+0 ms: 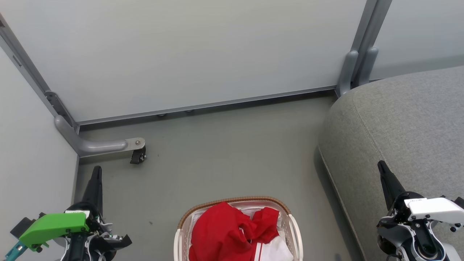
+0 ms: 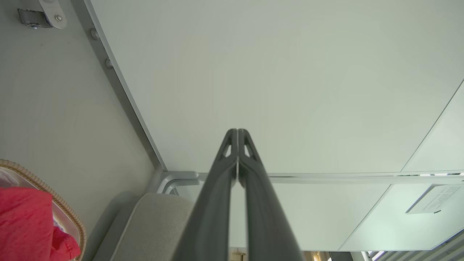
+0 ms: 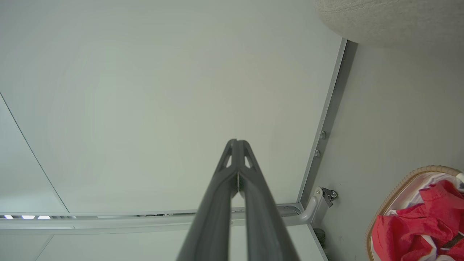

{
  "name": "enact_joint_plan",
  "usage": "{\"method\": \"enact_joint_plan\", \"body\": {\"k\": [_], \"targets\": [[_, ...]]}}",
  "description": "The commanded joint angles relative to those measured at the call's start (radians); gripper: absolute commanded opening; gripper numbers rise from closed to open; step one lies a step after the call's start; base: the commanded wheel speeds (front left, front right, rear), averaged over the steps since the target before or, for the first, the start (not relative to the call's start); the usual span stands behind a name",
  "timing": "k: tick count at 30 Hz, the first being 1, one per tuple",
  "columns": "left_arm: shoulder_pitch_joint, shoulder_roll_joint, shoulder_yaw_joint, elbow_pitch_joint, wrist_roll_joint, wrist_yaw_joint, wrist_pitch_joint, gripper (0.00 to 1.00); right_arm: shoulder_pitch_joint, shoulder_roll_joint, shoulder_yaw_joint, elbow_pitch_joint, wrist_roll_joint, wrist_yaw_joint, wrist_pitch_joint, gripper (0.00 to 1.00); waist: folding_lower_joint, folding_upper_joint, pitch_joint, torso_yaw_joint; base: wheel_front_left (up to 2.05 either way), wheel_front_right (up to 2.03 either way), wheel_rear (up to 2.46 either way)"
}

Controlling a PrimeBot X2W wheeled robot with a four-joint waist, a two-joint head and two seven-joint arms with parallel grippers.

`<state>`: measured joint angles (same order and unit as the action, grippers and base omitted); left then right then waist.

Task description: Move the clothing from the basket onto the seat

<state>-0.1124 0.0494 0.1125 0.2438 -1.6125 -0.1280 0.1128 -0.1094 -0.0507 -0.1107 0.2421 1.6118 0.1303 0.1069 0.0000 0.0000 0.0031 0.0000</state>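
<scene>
Red clothing (image 1: 217,232) in basket (image 1: 235,199) looks light, limp; I'd pinch its top fold, left tool (image 1: 97,169) and right tool (image 1: 381,165) both closed, empty.

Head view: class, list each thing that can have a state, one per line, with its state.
basket: upright on the floor, loaded
clothing: crumpled in a heap inside the basket, not gripped
seat: no clothing on the visible part
left gripper: shut, holding nothing
right gripper: shut, holding nothing

Closed left tool (image 2: 237,131) before white panel (image 2: 290,72); basket (image 2: 67,212) of red clothing (image 2: 25,221) lower left
</scene>
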Motion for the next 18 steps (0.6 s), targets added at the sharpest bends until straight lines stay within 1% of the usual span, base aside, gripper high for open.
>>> {"method": "enact_joint_plan", "body": {"k": [1,12,13,16,18], "targets": [[0.009,0.001,0.003,0.0,0.008,-0.005,0.0,0.0,0.008,-0.002,-0.003,0.001,-0.004,0.001,0.004,0.0,0.0,0.0,0.0,0.0,0.0,0.0,0.0],[0.009,0.001,0.003,0.0,0.008,-0.005,0.001,0.0,0.008,-0.002,-0.003,0.001,-0.004,0.001,0.005,0.0,0.0,0.0,0.0,0.0,0.0,0.0,0.0],[0.0,0.0,0.001,0.0,0.0,0.0,0.0,1.0,0.0,0.0,-0.001,0.0,0.0,0.0,0.0,1.0,0.0,0.0,0.0,0.0,0.0,0.0,0.0],[0.011,-0.006,-0.002,0.027,0.0,0.001,-0.001,1.0,0.006,0.009,0.001,0.025,-0.001,0.0,-0.001,1.0,0.0,0.0,0.0,0.0,0.0,0.0,0.0],[0.009,-0.005,-0.001,0.027,0.005,0.001,-0.01,1.0,0.003,0.006,0.003,0.02,-0.007,0.0,-0.006,1.0,0.0,0.0,0.001,0.0,0.0,0.0,0.0]]}}
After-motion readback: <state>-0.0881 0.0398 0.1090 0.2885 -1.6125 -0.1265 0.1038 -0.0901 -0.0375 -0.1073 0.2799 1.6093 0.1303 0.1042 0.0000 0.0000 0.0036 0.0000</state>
